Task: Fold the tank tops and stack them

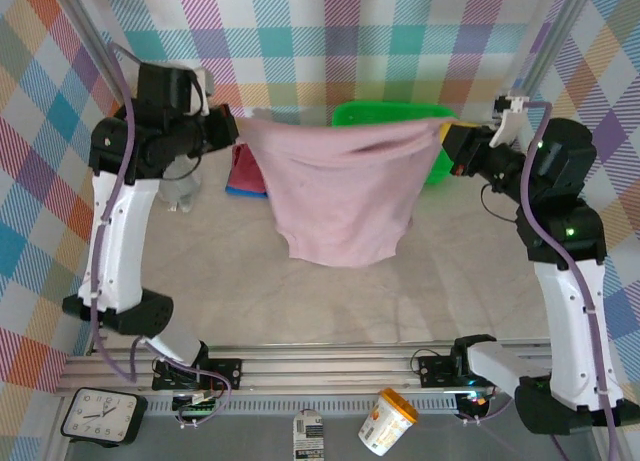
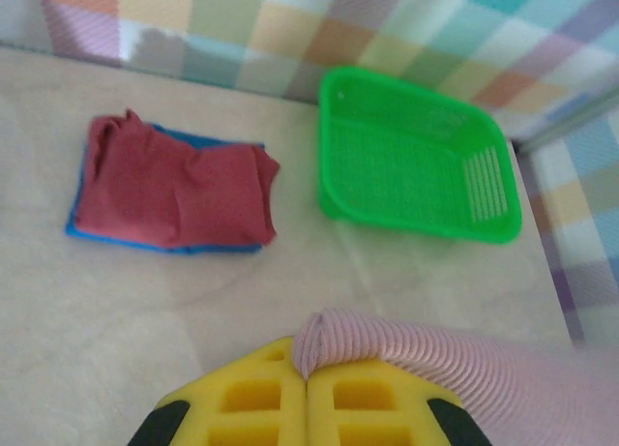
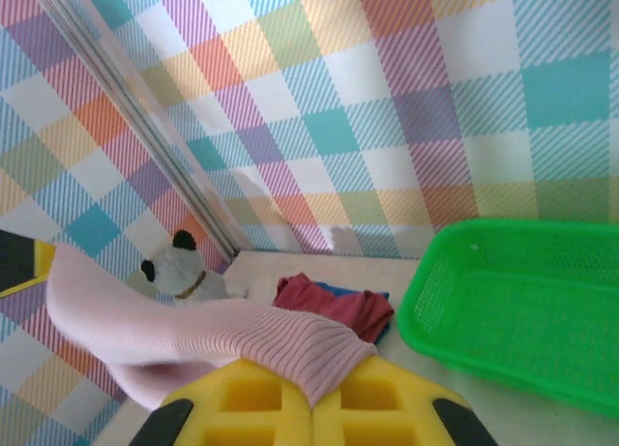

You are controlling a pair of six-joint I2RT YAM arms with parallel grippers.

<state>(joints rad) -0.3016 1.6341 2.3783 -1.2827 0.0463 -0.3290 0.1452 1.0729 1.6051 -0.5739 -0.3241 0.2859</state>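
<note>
Pink top (image 1: 340,196) held stretched above bench (image 1: 200,271), corners pinched by left gripper (image 1: 230,131) and right gripper (image 1: 450,141); red top (image 2: 174,190) stacked on blue top (image 2: 145,244) beside basket (image 2: 484,190)

Left arm (image 1: 113,236) and right arm (image 1: 575,311): white links, black joints, purple cables (image 1: 122,81), yellow fingers (image 2: 253,402); black bases at rail (image 1: 330,366).

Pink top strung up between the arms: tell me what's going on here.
Both arms hold the pink tank top in the air, spread out between them. The left gripper is shut on one upper corner and the right gripper on the other, so the cloth hangs above the table. The red top lies folded on the blue top at the back, beside the empty green basket. The pink one is not yet folded.
</note>
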